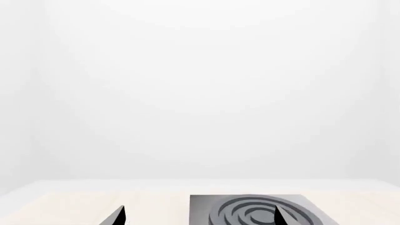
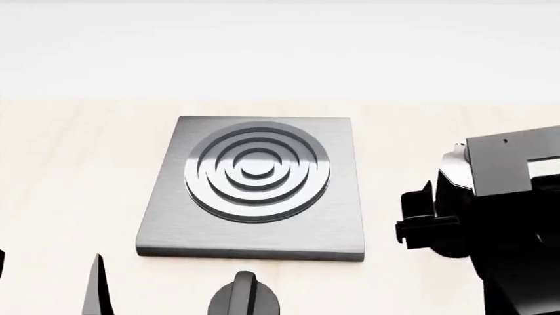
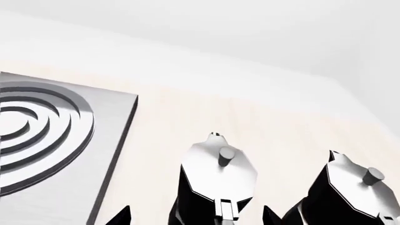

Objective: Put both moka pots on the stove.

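Two glossy black moka pots with silvery lids stand side by side on the pale tabletop in the right wrist view. One moka pot (image 3: 218, 171) sits between the spread fingertips of my right gripper (image 3: 195, 216), which is open with gaps on both sides. The other moka pot (image 3: 356, 187) stands just beyond one fingertip. The stove (image 2: 166, 216), a dark-grey slab with a ring burner, lies mid-table with nothing on it. My left gripper (image 1: 200, 218) is open and holds nothing, its tips near the stove's (image 1: 206, 208) near edge. In the head view my right arm (image 2: 503, 216) partly hides the pots.
A low black dial knob (image 2: 245, 296) sits on the table just in front of the stove. The pale wooden table (image 2: 70, 164) ends at a white wall behind. My left fingertips (image 2: 96, 289) show at the lower left of the head view.
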Robot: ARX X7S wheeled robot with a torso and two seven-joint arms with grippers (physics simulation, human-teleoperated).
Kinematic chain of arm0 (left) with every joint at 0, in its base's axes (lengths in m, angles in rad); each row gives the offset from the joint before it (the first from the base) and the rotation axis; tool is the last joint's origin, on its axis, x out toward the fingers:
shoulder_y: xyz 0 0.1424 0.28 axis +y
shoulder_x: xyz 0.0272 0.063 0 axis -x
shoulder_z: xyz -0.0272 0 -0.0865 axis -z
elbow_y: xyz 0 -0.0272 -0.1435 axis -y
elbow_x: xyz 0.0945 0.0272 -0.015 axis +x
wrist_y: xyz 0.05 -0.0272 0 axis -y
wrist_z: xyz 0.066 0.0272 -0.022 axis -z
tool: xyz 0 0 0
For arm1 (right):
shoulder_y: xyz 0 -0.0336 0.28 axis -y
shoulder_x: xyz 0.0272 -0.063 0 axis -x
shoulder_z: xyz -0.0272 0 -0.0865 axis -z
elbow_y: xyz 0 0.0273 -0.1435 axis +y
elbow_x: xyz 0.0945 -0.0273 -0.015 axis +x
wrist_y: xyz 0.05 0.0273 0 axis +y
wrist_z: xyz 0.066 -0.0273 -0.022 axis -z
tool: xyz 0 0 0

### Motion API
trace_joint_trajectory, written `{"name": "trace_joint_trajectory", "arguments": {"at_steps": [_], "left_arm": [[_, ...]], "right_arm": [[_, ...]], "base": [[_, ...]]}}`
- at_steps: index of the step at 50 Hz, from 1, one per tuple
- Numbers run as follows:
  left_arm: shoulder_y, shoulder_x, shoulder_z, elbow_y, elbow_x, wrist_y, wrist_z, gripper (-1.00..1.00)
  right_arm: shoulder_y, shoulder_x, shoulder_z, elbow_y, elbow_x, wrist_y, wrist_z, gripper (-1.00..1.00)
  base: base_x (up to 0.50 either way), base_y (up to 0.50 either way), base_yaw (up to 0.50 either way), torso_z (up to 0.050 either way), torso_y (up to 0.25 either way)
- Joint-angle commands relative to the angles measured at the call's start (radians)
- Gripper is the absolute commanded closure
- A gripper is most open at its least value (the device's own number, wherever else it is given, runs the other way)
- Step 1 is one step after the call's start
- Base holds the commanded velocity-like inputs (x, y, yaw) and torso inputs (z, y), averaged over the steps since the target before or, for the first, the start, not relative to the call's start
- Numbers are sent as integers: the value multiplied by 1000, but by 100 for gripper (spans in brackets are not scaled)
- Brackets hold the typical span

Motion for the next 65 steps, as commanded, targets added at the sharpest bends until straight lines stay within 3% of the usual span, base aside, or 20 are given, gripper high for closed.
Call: {"name": "trace_joint_trajectory", "arguments": {"at_steps": [1, 14, 65], "left_arm": [[-3, -5, 0, 2, -5, -2, -4, -100], [-22, -10, 0, -5, -16, -14, -2, -100], [-85, -14, 14, -43, -34, -34, -4, -100]], "right_arm": [[19, 5, -23, 85, -11, -16, -29, -100], [48, -4, -55, 258, -32, -77, -85, -100], [98, -31, -94, 518, -73, -198, -143, -100]], "base": [[0, 0, 0, 0, 0], [0, 0, 0, 0, 0], [0, 0, 0, 0, 0]]}}
